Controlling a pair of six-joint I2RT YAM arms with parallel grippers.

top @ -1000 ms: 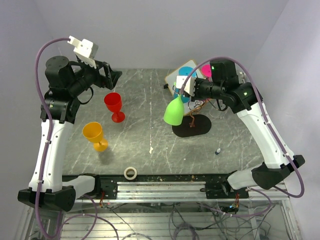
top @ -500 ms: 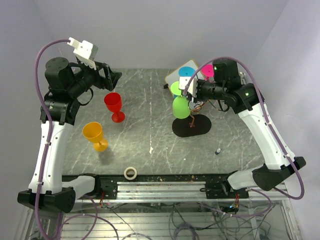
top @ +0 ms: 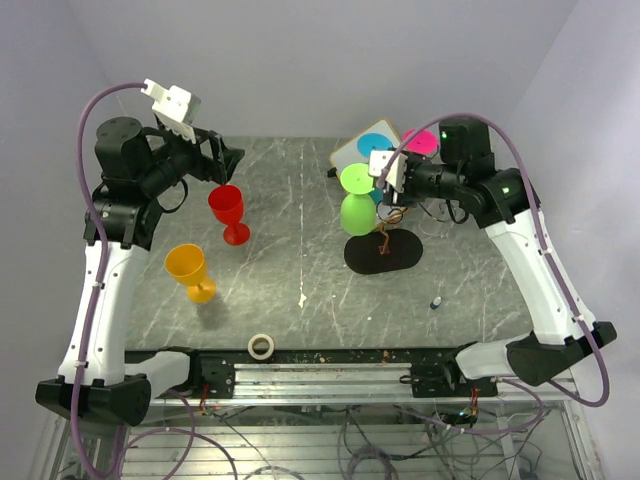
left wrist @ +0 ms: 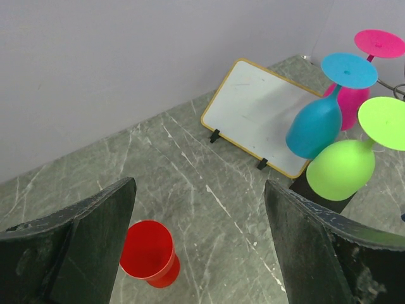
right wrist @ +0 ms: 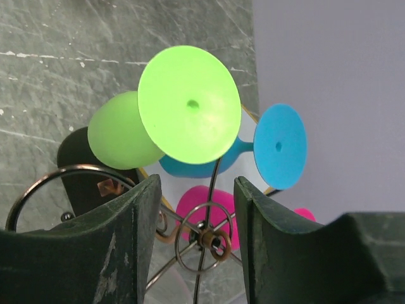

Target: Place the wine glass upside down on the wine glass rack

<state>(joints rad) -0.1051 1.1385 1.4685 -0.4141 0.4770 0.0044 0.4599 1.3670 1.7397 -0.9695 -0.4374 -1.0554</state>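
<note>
Blue glass jst beside green glass

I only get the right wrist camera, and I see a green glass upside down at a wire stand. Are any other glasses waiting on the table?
Observer: Yes, a red glass and a yellow glass stand upright on the table's left side.
Operator: Is the other arm holding one?
Observer: No, the left end effector hovers open above the red glass, holding nothing.
Operator: Anything else lying about?
Observer: A roll of tape near the front edge.
</note>
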